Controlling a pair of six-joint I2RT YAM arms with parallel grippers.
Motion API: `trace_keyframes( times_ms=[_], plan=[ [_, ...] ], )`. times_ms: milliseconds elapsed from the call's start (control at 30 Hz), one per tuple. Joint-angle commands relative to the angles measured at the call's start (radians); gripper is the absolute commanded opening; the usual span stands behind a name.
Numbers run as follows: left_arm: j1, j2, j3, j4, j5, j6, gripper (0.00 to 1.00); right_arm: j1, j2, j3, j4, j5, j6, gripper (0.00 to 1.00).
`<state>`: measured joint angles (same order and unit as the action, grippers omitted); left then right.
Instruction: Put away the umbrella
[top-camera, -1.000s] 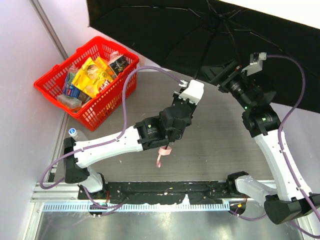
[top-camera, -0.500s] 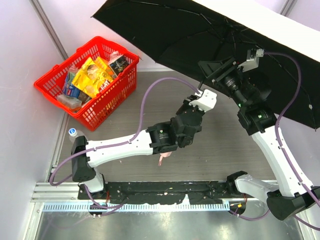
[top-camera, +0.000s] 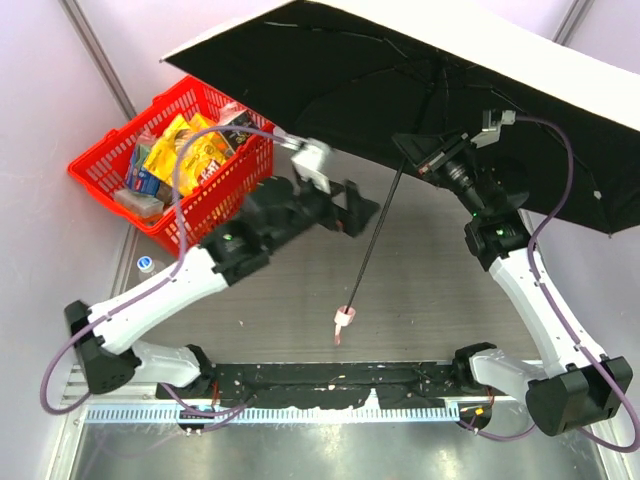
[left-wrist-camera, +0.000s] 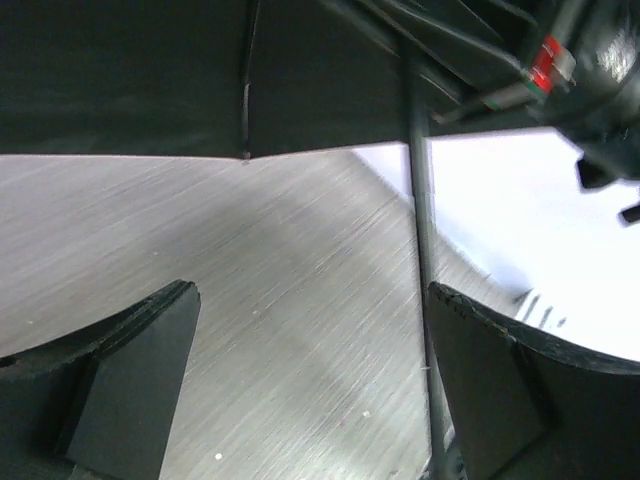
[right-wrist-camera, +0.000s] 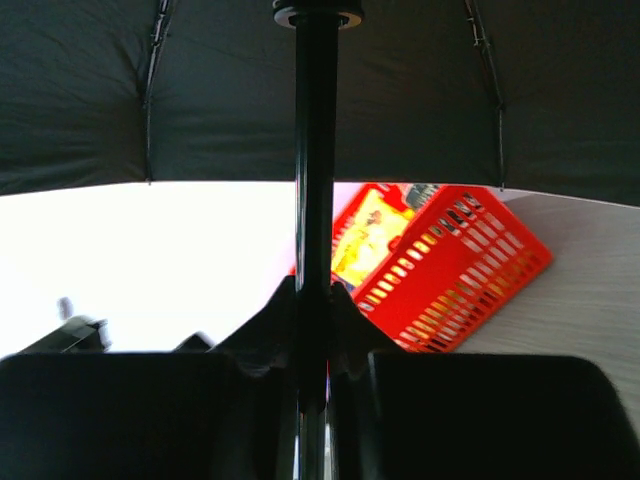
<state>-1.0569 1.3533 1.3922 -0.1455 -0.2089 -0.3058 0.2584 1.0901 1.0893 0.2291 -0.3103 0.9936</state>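
Top camera, umbrella (top-camera: 330, 80): open, canopy black underneath and pale on top, spread over the far part of the desk (top-camera: 440, 300)
Top camera, shaft (top-camera: 375, 245): thin and black, slanting from under the canopy down and left to the small pink handle (top-camera: 346, 318), with the wrist loop (top-camera: 338, 335) dangling just below it
Top camera, right fingers (top-camera: 415, 152): clamped on the upper end of the shaft, close under the canopy
Top camera, left fingers (top-camera: 358, 210): spread wide, just left of the shaft, holding nothing
Top camera, red basket (top-camera: 200, 215): at the far left of the desk, full of packets (top-camera: 185, 150), its far side under the canopy's edge
Left wrist, left fingers (left-wrist-camera: 130, 380): set wide apart, only bare desk (left-wrist-camera: 250, 300) between them
Left wrist, shaft (left-wrist-camera: 418, 200): runs upright in this view, just beside the inner edge of the right-hand finger; whether it touches cannot be told
Left wrist, canopy (left-wrist-camera: 120, 70): black underside fills the top of the view
Right wrist, right fingers (right-wrist-camera: 262, 335): closed tight on the shaft (right-wrist-camera: 315, 150) from both sides
Right wrist, canopy (right-wrist-camera: 80, 90): black underside with thin ribs overhead
Right wrist, red basket (right-wrist-camera: 450, 270): seen to the right of the shaft, tilted in this view, on the desk (right-wrist-camera: 590, 280)
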Motion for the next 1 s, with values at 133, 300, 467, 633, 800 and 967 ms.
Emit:
trace_keyframes(
  times_ms=[133, 300, 467, 633, 800, 967],
  plan=[
    [0.14, -0.008, -0.137, 0.262, 0.675, -0.427, 0.93, -0.057, -0.041, 0.017, 0.417, -0.167, 0.152, 0.01],
    [0.14, 0.085, -0.113, 0.469, 0.799, -0.571, 0.8, -0.057, -0.068, 0.026, 0.421, -0.182, 0.14, 0.01],
    [0.137, 0.142, -0.027, 0.471, 0.819, -0.563, 0.21, -0.065, -0.096, 0.075, 0.327, -0.161, 0.119, 0.01],
    [0.135, 0.125, -0.051, 0.529, 0.769, -0.564, 0.0, -0.096, -0.095, 0.182, -0.016, -0.015, 0.042, 0.37],
    [0.132, 0.116, -0.067, 0.538, 0.743, -0.567, 0.0, -0.163, -0.036, 0.207, 0.07, 0.004, 0.229, 0.57],
    [0.126, 0.112, -0.045, 0.489, 0.726, -0.54, 0.0, -0.182, 0.019, 0.244, 0.128, 0.005, 0.298, 0.64]
  ],
)
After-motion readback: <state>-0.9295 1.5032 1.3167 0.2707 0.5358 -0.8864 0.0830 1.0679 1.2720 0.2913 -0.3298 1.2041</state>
